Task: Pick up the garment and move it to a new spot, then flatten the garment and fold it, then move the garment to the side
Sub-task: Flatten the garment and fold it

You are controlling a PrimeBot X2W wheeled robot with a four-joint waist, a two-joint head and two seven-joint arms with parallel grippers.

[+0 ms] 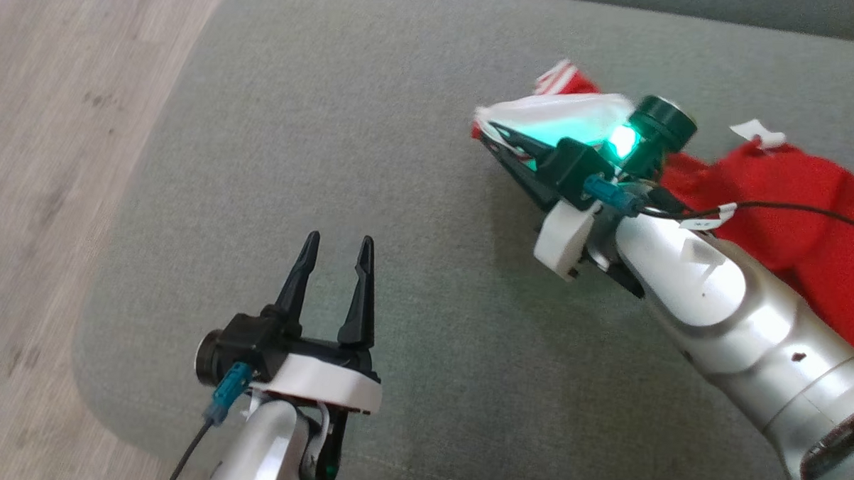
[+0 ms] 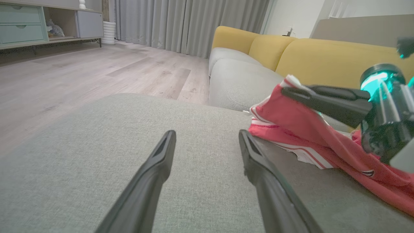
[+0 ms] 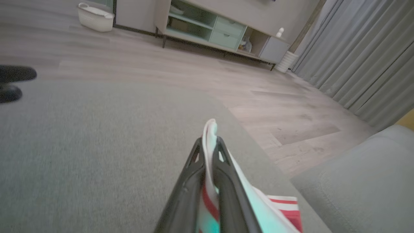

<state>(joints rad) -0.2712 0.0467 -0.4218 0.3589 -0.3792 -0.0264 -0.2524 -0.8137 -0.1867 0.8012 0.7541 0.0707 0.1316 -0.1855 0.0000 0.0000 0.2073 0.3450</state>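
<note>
Left pincer (image 1: 339,237) gapes wide — right pincer (image 3: 209,142) clamped tight, arm outstretched.

silver forearms (image 1: 728,315) carry white wrist plates (image 1: 562,244), black pincer fingers (image 1: 295,280) and teal plugs (image 1: 228,392).

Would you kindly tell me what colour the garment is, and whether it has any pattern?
The garment is red with white stripes along its edge; the left wrist view shows it best.

- Left gripper (image 2: 207,134): two long dark fingers spread wide, above a grey woven-fabric cushion (image 2: 97,155).
- Red fabric garment with white striped trim (image 2: 291,119): crumpled on the cushion, right side. Its raised edge is clamped by the right gripper (image 2: 288,92), fingers together.
- Behind: yellow-backed sofa (image 2: 323,58), pale wood-plank floor (image 2: 97,71), grey pleated curtains (image 2: 178,22).
</note>
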